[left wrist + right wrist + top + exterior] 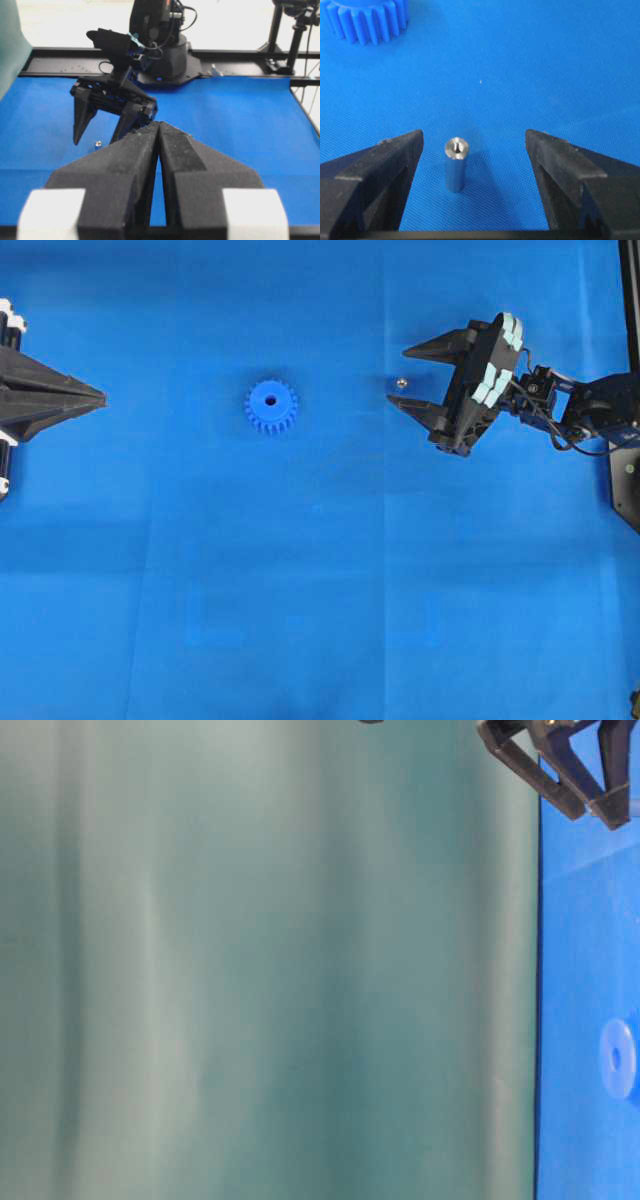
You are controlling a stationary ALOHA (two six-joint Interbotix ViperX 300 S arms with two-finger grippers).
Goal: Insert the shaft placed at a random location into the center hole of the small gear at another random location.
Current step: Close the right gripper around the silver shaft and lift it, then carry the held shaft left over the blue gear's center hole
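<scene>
Between spread right fingers [385, 165], upright shaft [455, 164], untouched

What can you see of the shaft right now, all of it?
The shaft is a short silvery metal cylinder standing upright on the blue mat, with a shiny top face and a small dark dimple in it. It sits between the right gripper's open jaws, nearer one finger, touching neither. The small gear lies well apart.
</scene>
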